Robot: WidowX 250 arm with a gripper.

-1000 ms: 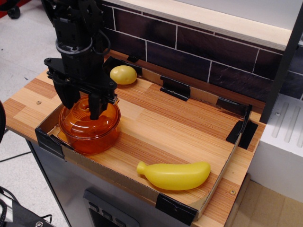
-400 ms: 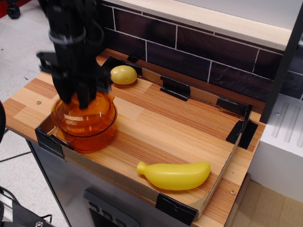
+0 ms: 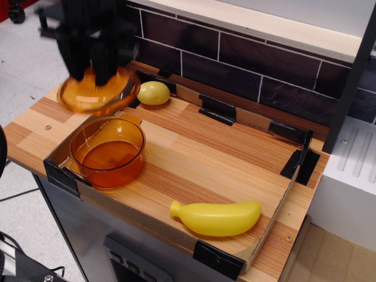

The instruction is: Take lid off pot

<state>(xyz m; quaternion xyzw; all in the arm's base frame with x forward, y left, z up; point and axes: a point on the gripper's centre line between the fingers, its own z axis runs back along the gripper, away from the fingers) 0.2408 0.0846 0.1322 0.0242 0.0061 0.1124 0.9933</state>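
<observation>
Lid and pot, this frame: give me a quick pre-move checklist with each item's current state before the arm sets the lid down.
1. Lid held by gripper: ok, hanging under it, though blurred.
2. Lid clear of pot: ok, gap visible, pot open.
3. Pot upright in the cardboard tray: ok.
4. Bare wood to set the lid on between pot and banana: ok.
5. Yellow lemon-like toy close beside the lid: not ok, watch clearance.
6. Grip firmness: cannot tell, motion blur.

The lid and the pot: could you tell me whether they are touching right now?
Apart. The single camera view shows the lid lifted clear above the pot, with the pot's open rim fully visible below it.
</observation>
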